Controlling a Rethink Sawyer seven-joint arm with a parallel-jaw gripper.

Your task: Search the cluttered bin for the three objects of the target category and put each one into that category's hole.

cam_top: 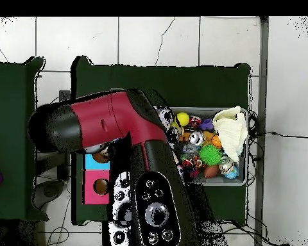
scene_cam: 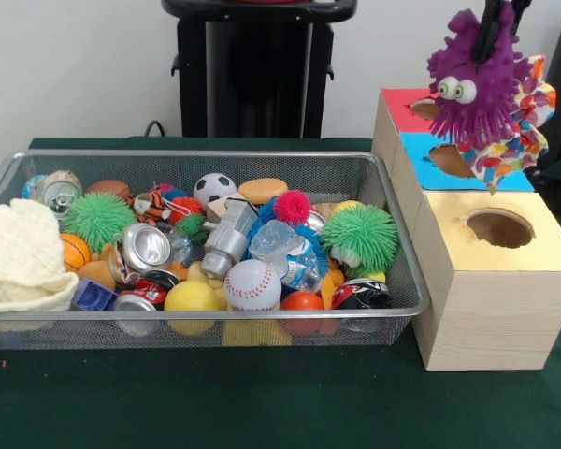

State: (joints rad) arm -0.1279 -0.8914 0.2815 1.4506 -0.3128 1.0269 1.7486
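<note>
From the front I am seeing the gripper point(scene_cam: 495, 28) coming down at the top right, its dark fingers clamped on a purple spiky toy point(scene_cam: 475, 84) with two bulging eyes; only the lower part of the gripper is showing, the rest being cut off by the top edge. The toy is hanging above the yellow hole of the wooden box point(scene_cam: 491, 309), and a patterned cloth piece point(scene_cam: 514, 150) is dangling beside and below it, though I cannot tell whether the cloth is part of the toy or separate. The toy is hiding the far right part of the box's blue and red sections; the red hole point(scene_cam: 424, 108) is lying partly behind it, while the yellow hole point(scene_cam: 498, 227) nearest me is sitting in plain sight. To the left, the wire bin point(scene_cam: 206, 318) is holding a crowded heap: a baseball point(scene_cam: 251, 284), a small soccer ball point(scene_cam: 214, 187), two green spiky balls point(scene_cam: 359, 237), crushed cans point(scene_cam: 146, 247), a crumpled water bottle point(scene_cam: 290, 251) and a cream knitted cloth point(scene_cam: 21, 257) draped over the left rim. Much of the heap is overlapping, so the lower items are hard to name. From overhead, the arm point(cam_top: 111, 125) is covering only part of the box, and the gripper and toy are lying hidden beneath it; of the bin, only the right part point(cam_top: 245, 182) is showing.
</note>
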